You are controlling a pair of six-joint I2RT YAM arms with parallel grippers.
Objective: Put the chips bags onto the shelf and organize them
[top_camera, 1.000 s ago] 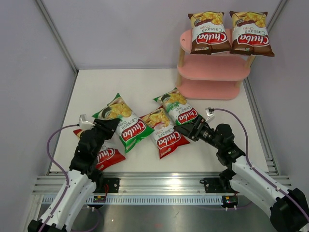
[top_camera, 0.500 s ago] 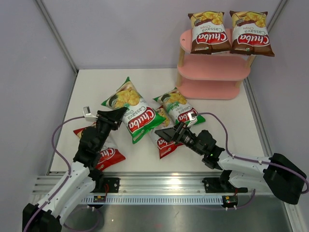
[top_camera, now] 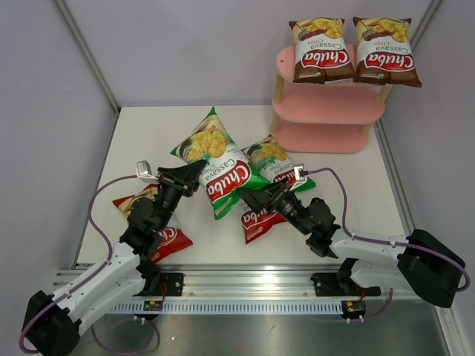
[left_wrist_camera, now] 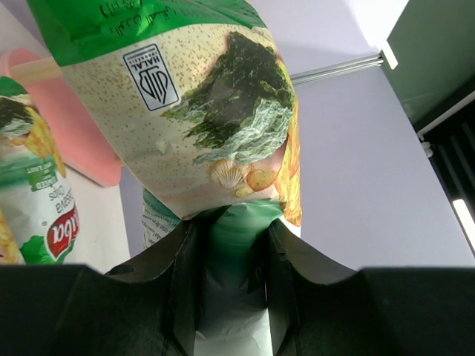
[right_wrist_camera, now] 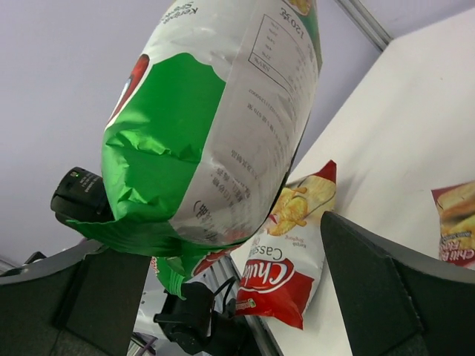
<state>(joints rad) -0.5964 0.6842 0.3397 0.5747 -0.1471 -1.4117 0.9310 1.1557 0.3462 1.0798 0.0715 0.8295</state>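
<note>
My left gripper is shut on the left edge of a green chips bag and holds it raised off the table. In the left wrist view the bag stands up from between the fingers. My right gripper is open just beside that bag's lower edge, over a red bag. In the right wrist view the green bag hangs ahead of the wide-apart fingers. A second green bag lies flat. Another red bag lies by the left arm. Two brown bags lie on the pink shelf's top board.
The shelf stands at the far right corner against the walls, and its middle and bottom boards are bare. White walls with metal rails enclose the table on three sides. The metal rail runs along the near edge.
My left gripper has lifted the green bag and carried it up and towards the far right. My right gripper has swung left and now sits close under that bag.
</note>
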